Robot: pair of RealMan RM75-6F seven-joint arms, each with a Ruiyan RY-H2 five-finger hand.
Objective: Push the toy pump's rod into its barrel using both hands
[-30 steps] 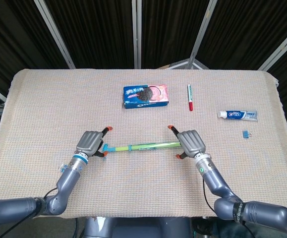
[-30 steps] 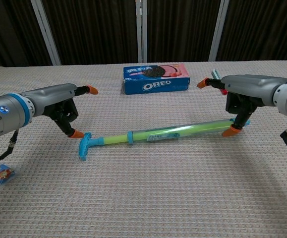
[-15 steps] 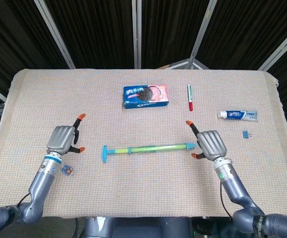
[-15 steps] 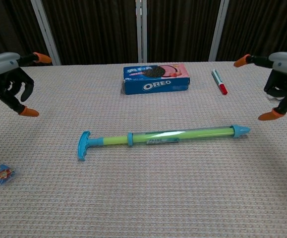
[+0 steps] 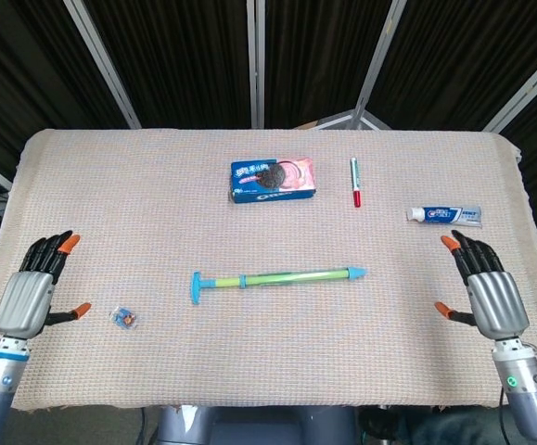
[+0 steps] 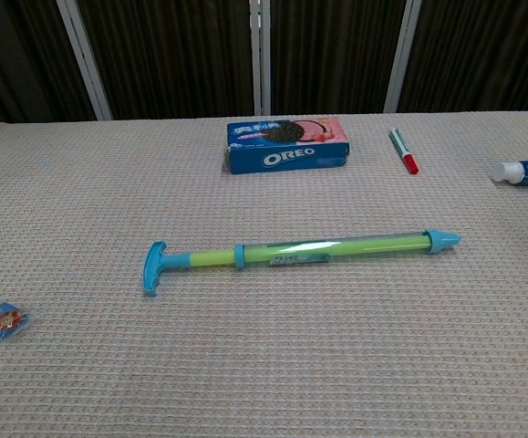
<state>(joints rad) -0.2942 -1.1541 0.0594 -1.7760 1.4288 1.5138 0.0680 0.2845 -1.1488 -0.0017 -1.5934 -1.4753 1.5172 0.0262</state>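
Note:
The toy pump (image 5: 277, 276) lies lengthwise mid-table, a green barrel (image 6: 336, 246) with a blue nozzle tip (image 6: 443, 240) on the right and a blue T-handle (image 6: 153, 267) on the left. A short stretch of rod (image 6: 204, 259) shows between handle and barrel. My left hand (image 5: 32, 292) hovers open near the table's left edge, fingers spread, far from the handle. My right hand (image 5: 488, 292) is open near the right edge, well clear of the nozzle. Neither hand shows in the chest view.
An Oreo box (image 5: 273, 179) sits behind the pump, a red-capped marker (image 5: 354, 181) to its right. A toothpaste tube (image 5: 445, 215) and a small blue clip (image 5: 460, 250) lie at the right. A small wrapped candy (image 5: 125, 318) rests near my left hand.
Both hands let go of the pump's ends and drew outward to the table's sides, opening their fingers. The pump stayed in place with its rod mostly pushed in.

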